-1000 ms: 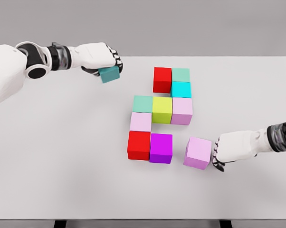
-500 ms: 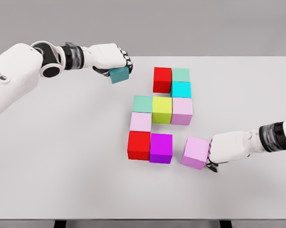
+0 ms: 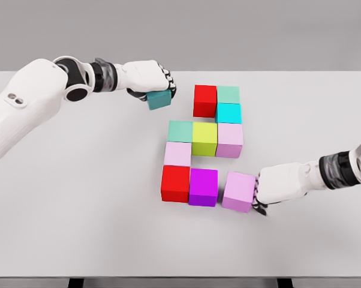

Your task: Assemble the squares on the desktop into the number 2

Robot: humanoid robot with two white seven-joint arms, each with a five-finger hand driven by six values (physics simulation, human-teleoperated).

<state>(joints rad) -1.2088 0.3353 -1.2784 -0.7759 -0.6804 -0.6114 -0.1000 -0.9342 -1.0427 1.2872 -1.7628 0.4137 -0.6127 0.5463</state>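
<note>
The left hand pinches a teal cube above the desk, left of the red cube. The right hand, fingers curled, presses a pink cube just beside the purple cube. No writing shows.

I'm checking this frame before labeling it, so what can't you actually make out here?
All in the head view:
- Whether the teal cube touches the table: the left robot hand covers its top.
- The right robot hand fingers against the light purple cube: the cube hides the contact.
- The right arm's upper part: cut off by the right edge.
</note>
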